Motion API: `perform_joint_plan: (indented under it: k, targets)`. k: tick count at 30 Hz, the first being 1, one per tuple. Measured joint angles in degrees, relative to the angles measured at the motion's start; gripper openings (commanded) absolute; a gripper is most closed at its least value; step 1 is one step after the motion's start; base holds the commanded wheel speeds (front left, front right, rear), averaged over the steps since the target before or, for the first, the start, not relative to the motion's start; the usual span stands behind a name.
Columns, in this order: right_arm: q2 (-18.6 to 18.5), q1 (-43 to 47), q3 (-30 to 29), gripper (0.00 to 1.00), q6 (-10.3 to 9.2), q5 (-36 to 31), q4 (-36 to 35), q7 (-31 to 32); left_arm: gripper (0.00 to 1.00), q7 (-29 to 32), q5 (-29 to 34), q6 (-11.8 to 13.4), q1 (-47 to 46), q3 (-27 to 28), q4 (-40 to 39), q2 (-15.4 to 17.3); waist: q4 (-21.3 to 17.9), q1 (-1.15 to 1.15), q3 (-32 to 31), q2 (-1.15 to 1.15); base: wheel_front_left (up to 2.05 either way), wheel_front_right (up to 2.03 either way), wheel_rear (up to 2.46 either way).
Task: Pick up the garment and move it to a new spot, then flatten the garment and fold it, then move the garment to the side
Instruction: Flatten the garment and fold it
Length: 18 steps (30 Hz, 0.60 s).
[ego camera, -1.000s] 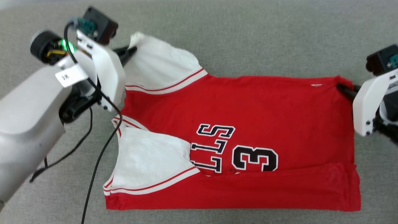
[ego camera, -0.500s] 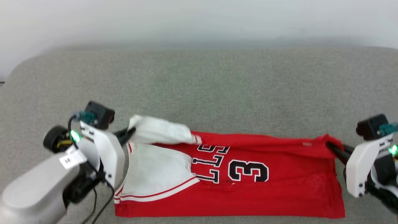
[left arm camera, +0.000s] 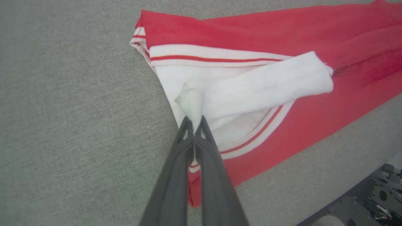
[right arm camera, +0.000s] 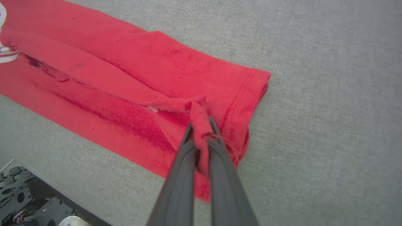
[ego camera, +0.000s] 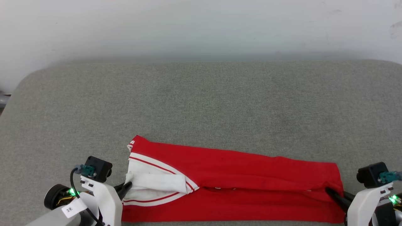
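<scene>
Garment (ego camera: 238, 175) folded into long band, near edge of grey surface (ego camera: 201, 103). Long axis left-right: neck end (ego camera: 133, 147) toward left, hem (right arm camera: 251, 94) toward right. Left pincer (ego camera: 128, 185) clenched on white sleeve (ego camera: 157, 182); right pincer (ego camera: 328, 190) clenched on hem corner.

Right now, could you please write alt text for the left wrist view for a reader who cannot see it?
The left gripper, fingers pinched shut, holds the white sleeve of the red garment, which lies folded in a long strip on a grey fabric surface.
</scene>
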Motion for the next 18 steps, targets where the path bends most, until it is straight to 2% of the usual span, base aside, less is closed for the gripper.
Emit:
perform_joint_plan:
  k: [9,10,11,12,13,18]
  targets:
    - [3.1,2.9,-2.0,0.00,0.00,-0.4,3.8,0.4,0.00,-2.0,-0.9,-1.0,1.7,-0.6,4.7,-2.3,-0.3,0.01,1.2,0.00,0.00,0.00,0.00]
    - [3.3,2.9,-2.1,0.29,0.01,-0.9,4.4,-0.2,0.00,-2.5,-0.9,-0.9,1.8,-0.5,5.2,-2.6,-0.3,0.01,1.2,0.00,0.00,0.00,0.00]
    - [3.5,2.9,-2.4,0.54,0.00,-1.0,4.9,-0.8,0.24,-3.2,-0.9,-0.7,1.9,-0.4,5.7,-2.9,-0.3,0.01,1.1,0.00,0.00,0.00,0.00]
    - [3.8,2.9,-2.5,1.00,0.00,-0.7,5.0,-1.2,0.91,-4.1,-0.8,-0.4,2.0,0.0,6.2,-3.2,-0.3,0.01,1.0,0.00,0.00,0.00,0.00]
    - [4.0,2.9,-2.6,1.00,0.00,-0.6,4.9,-1.6,1.00,-5.3,-0.7,-0.2,2.3,0.3,6.5,-3.5,-0.3,0.01,0.7,0.00,0.00,0.00,0.00]
    - [3.4,3.2,-4.1,1.00,0.00,0.8,2.3,-3.3,1.00,-10.8,0.3,2.6,4.1,1.5,6.7,-3.9,-0.4,0.01,-1.1,0.00,0.00,0.00,0.00]
